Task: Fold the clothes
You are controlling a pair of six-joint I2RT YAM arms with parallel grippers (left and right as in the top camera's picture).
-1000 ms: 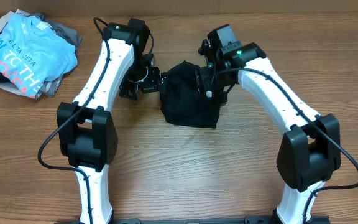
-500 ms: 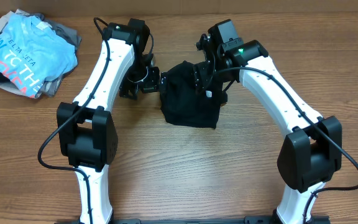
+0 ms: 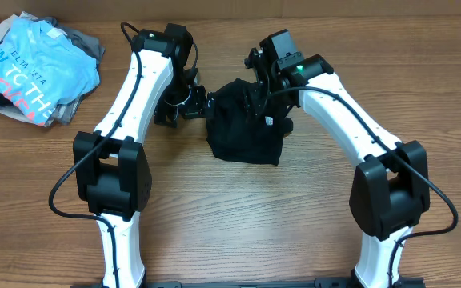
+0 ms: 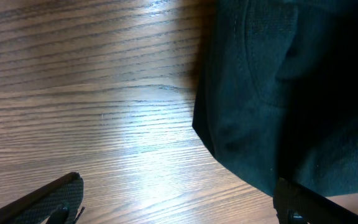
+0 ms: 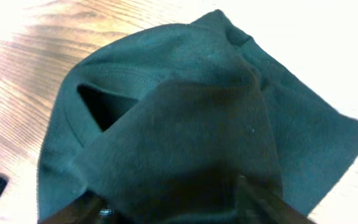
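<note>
A black garment (image 3: 242,128) lies bunched on the wooden table, between the two arms. My left gripper (image 3: 189,104) is open and empty at the garment's left edge. In the left wrist view its fingers (image 4: 178,184) straddle bare wood, and the right finger touches the cloth's edge (image 4: 278,93). My right gripper (image 3: 264,102) is over the garment's upper right part. In the right wrist view it (image 5: 176,200) is closing on a raised flap of the dark cloth (image 5: 185,124), which drapes over the rest and hides the fingertips.
A pile of clothes with a light blue printed T-shirt (image 3: 34,68) on top sits at the table's far left corner. Bare wood table (image 3: 238,224) stretches in front of the garment.
My right gripper has shifted a little left and towards the back over the garment, closing as it goes. The left arm has not moved.
</note>
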